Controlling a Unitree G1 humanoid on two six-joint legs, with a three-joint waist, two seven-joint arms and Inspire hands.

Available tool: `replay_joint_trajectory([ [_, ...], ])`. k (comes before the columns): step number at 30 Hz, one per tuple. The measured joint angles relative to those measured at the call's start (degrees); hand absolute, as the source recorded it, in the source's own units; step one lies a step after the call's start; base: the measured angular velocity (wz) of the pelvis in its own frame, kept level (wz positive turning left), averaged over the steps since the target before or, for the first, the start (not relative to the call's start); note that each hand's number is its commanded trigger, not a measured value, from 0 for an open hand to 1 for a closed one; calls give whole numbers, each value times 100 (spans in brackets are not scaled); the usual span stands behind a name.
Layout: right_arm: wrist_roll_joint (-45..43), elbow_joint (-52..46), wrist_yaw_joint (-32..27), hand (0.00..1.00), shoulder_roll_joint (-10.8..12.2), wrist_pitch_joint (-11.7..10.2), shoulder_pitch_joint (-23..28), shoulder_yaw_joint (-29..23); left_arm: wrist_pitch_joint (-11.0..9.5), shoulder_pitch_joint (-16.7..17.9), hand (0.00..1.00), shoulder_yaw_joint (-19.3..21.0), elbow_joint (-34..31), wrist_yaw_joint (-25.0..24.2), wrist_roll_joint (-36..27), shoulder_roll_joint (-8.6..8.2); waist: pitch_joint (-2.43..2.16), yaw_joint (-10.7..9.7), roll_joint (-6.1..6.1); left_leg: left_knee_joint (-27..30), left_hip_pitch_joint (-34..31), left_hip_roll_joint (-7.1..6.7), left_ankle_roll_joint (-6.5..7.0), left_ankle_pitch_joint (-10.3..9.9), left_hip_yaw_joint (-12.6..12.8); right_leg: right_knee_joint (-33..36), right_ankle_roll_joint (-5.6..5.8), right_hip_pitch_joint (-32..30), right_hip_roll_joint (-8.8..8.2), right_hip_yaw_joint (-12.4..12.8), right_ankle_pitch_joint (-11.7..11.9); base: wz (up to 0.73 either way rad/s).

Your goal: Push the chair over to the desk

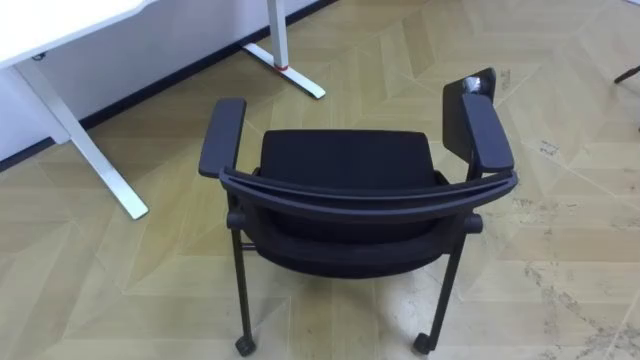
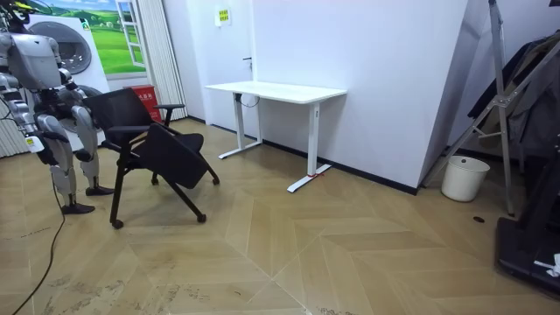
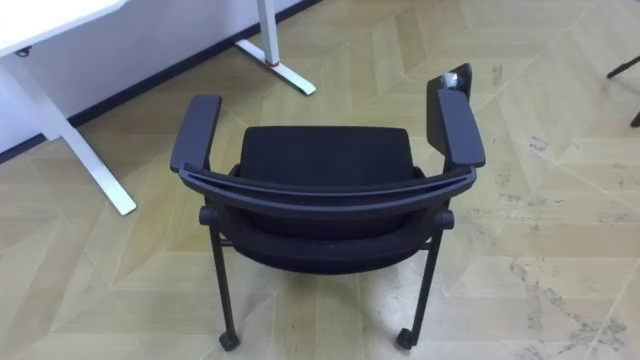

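**Position.** The robot stands directly behind the chair (image 1: 345, 165) on the wood floor (image 1: 560, 250), facing its back. In the eye views the backrest (image 1: 370, 193) is the nearest part. The seat lies beyond it, with one armrest on each side. This alignment suits the task. A push on the backrest should act along the seat's centre line and drive the chair straight ahead rather than swing it.

**Surroundings.** The white desk (image 1: 60, 25) stands ahead and to the robot's left, against the wall. The chair is well apart from it, out on open floor, and set at an angle to the desk's front edge (the desk is probably where the chair belongs, though the task does not say so).

**Hands.** In the room view the right hand (image 2: 37, 143) and the left hand (image 2: 85, 131) sit low beside the body. At that distance it cannot be told whether their fingers are relaxed or curled. The backrest is bare along its whole length, so the push is judged not yet begun.

**Running gear.** The rear legs end in casters (image 1: 244, 345) that rest on the floor, so the chair should roll under light pressure. Force is best applied evenly on both sides of the backrest. A one-sided push may turn the chair off line.
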Motion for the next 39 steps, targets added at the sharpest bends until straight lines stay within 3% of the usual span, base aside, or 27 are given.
replay_joint_trajectory([
  [2,-1,0,-1,0,0,-16,2,0,0,4,0,0,0,52,8,5,24,-36,-26,-2,43,-1,3,-2,4,-31,0,60,-2,-3,0,0],
  [7,43,1,-4,0,0,-23,-5,0,0,1,0,11,0,185,75,13,2,-46,-3,-2,90,0,27,-18,24,-57,0,110,2,16,1,-1],
  [8,102,26,-5,0,0,-23,-6,-2,-2,-2,0,10,0,227,109,13,24,-83,-38,-2,101,0,37,-27,23,-77,1,134,1,3,0,5],
  [9,250,45,-11,0,0,-22,-16,-1,-2,-2,0,9,0,278,111,14,-3,-100,-2,-2,103,-1,43,-31,24,-80,6,141,-2,-11,-4,4],
  [24,716,246,-140,0,3,-26,41,-58,-34,224,0,210,35,918,49,12,-1,-99,-6,-4,133,0,46,-34,18,-75,6,174,-1,-23,-3,0],
  [28,711,245,-284,0,2,-28,45,-197,-59,223,0,509,192,1259,55,-1,9,-96,34,-3,145,0,64,-48,5,-78,7,190,2,-25,-3,0],
  [35,462,241,-335,0,-65,26,88,-680,6,107,0,1311,-38,2296,811,107,-7,-111,146,-2,188,6,88,-107,2,-78,22,226,5,-33,-4,0],
  [39,168,247,-340,0,-78,30,84,-1081,51,31,0,1473,-995,2899,1486,142,-14,-136,294,-7,247,3,90,-134,-9,-58,33,276,5,-41,-11,1],
])
